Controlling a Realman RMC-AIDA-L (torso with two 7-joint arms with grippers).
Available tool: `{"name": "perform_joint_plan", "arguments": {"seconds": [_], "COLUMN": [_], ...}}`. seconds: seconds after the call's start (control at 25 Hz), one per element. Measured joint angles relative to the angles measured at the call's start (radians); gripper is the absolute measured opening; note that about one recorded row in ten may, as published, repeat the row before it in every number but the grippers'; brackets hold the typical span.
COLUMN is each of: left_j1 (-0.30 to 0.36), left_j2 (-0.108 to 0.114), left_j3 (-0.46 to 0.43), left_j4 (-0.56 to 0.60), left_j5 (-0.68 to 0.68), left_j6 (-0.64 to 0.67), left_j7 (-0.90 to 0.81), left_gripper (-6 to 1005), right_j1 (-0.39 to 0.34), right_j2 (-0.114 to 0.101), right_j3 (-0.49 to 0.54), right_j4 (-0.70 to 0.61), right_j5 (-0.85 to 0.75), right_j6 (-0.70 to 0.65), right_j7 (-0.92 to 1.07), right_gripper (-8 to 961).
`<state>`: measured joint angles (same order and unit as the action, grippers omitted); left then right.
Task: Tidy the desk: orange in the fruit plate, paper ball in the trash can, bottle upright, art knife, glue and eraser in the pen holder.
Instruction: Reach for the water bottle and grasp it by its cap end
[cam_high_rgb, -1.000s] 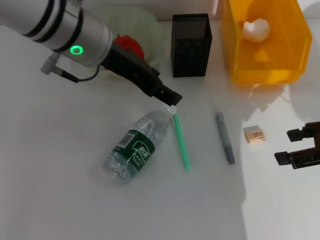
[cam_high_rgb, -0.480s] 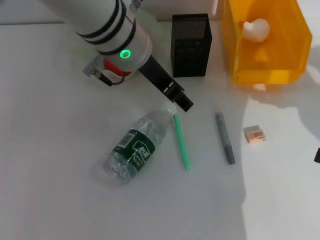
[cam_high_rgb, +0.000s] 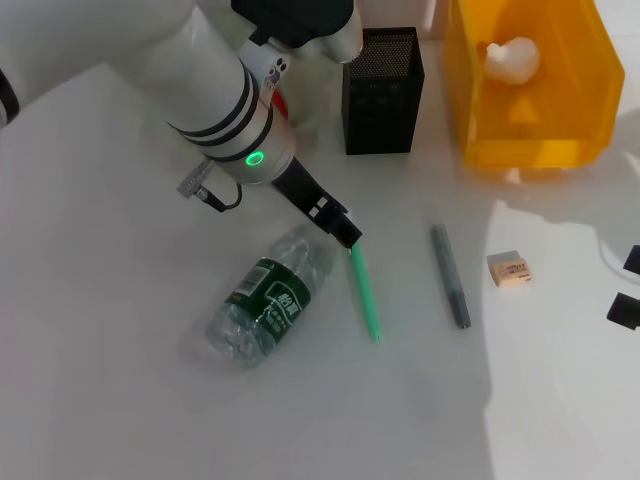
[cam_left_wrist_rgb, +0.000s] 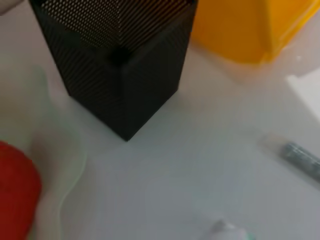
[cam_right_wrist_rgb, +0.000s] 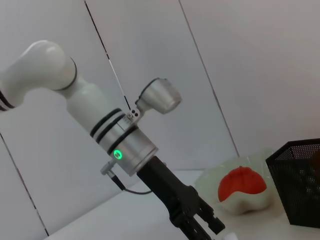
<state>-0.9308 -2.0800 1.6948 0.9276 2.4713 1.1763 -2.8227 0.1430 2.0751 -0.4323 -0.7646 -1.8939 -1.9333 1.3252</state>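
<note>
The clear bottle with a green label lies on its side on the white desk. My left gripper hangs just above the bottle's neck and the top end of a green pen-shaped stick. A grey pen-shaped stick and the eraser lie to the right. I cannot tell which stick is the art knife and which the glue. The black mesh pen holder stands behind. The paper ball sits in the yellow trash can. The orange rests in the fruit plate. My right gripper stands open at the right edge.
My left arm covers most of the fruit plate in the head view. In the left wrist view the pen holder is close, with the yellow bin beyond it and the grey stick off to one side.
My left arm swung inward and its gripper came down toward the bottle's neck. My right gripper drew back to the right edge of the view.
</note>
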Motion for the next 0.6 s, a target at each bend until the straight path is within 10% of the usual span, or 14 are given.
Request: {"name": "perform_joint_plan", "arguments": {"seconds": [0.6], "left_j1": [0.017], "left_j2": [0.0], "left_j3": [0.064], "left_j4": [-0.043], "left_j5": [-0.023], "left_j6": [-0.084], "left_j7": [0.002], "left_gripper": [840], "right_j1": [0.03], "right_j2": [-0.007], "right_j3": [-0.007], "right_j4": [0.083], "right_j5": [0.001], "right_j6": [0.048], "right_j7": [-0.004], "right_gripper": [799]}}
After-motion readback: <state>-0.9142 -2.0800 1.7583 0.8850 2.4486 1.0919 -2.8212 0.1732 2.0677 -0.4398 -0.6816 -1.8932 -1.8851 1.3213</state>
